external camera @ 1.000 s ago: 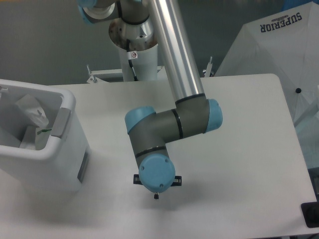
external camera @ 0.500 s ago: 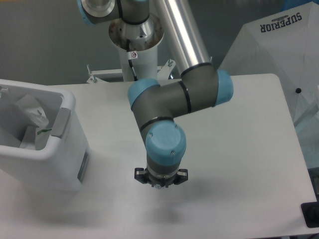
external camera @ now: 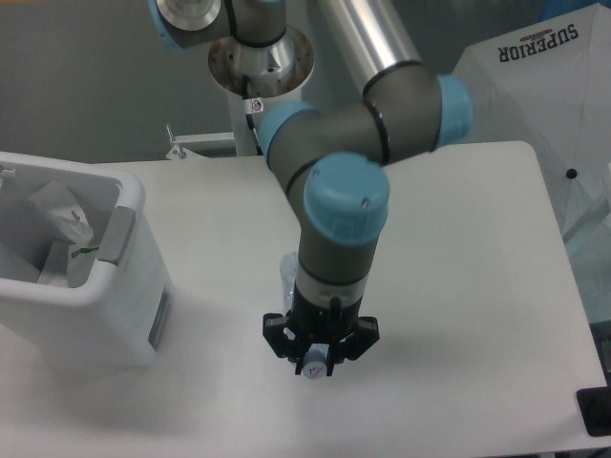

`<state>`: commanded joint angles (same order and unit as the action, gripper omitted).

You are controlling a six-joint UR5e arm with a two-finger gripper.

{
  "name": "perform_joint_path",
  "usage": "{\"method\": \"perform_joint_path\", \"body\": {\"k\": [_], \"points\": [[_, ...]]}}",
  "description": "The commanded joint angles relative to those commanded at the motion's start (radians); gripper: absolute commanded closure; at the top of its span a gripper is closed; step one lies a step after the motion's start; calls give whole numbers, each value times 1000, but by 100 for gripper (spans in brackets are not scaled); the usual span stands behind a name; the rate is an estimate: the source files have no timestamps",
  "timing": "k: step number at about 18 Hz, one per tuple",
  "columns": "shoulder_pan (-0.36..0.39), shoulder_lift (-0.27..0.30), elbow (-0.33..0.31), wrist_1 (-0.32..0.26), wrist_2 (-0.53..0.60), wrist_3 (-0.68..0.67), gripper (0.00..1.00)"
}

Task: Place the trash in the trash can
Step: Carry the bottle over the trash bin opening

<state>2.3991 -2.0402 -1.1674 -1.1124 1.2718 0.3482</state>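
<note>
The claw (external camera: pixel 319 355) points straight down over the white worktop (external camera: pixel 458 286), and its black fingers stand on either side of a small white cap at about the same height; whether they press on it I cannot tell. A bit of the clear bluish plastic bottle (external camera: pixel 287 274) shows just left of the wrist. The white trash can (external camera: pixel 110 296) stands at the left edge, well apart, with the clear plastic bag (external camera: pixel 67 239) inside.
</note>
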Motion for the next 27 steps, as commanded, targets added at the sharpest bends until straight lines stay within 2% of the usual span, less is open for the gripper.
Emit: {"method": "perform_joint_path", "body": {"k": [5, 9, 16, 22, 27], "points": [[2, 12, 32, 124, -74, -3, 79], [0, 23, 77, 126, -147, -11, 79], [-1, 106, 78, 126, -359, -46, 79], [-21, 167, 68, 126, -424, -49, 79], [-69, 199, 57, 128, -448, -45, 79]]}}
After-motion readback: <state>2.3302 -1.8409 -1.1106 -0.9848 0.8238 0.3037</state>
